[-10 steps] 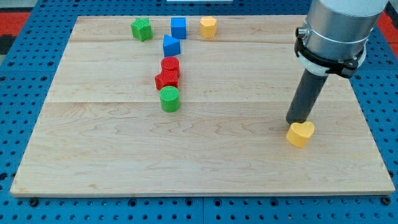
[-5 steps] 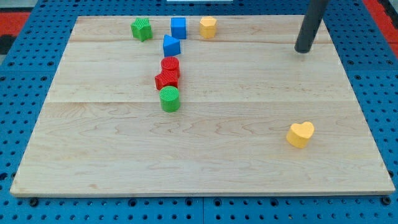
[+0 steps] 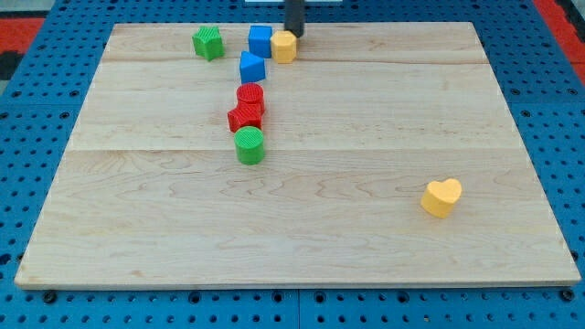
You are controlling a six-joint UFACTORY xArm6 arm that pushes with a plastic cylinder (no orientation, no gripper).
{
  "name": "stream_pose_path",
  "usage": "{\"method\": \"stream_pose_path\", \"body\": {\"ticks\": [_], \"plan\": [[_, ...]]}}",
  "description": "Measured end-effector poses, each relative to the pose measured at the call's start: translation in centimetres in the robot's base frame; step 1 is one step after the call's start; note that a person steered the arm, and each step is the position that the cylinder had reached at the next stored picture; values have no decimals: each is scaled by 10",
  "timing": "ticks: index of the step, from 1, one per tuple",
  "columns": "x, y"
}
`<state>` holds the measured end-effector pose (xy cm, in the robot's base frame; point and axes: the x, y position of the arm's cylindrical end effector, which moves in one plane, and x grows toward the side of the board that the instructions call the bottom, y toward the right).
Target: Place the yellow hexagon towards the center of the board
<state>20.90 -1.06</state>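
The yellow hexagon (image 3: 284,47) sits near the board's top edge, touching the right side of a blue cube (image 3: 260,40). My tip (image 3: 294,34) is right behind the hexagon, at its upper right edge, touching or nearly touching it. The rod rises out of the view's top.
A green block (image 3: 208,42) lies at the top left. A second blue block (image 3: 251,67), two red blocks (image 3: 250,96) (image 3: 244,117) and a green cylinder (image 3: 249,145) form a column left of centre. A yellow heart (image 3: 442,196) lies at the lower right. The wooden board (image 3: 366,119) ends close behind the hexagon.
My tip has moved from the yellow heart up and then left along the top edge to the yellow hexagon. The hexagon has shifted left and slightly down, against the blue cube.
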Motion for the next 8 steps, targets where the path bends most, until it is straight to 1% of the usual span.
{"method": "stream_pose_path", "body": {"ticks": [1, 2, 3, 4, 5, 7, 8], "plan": [[14, -12], [44, -20], [45, -60], [64, -57], [79, -14], [82, 10], [93, 21]]}}
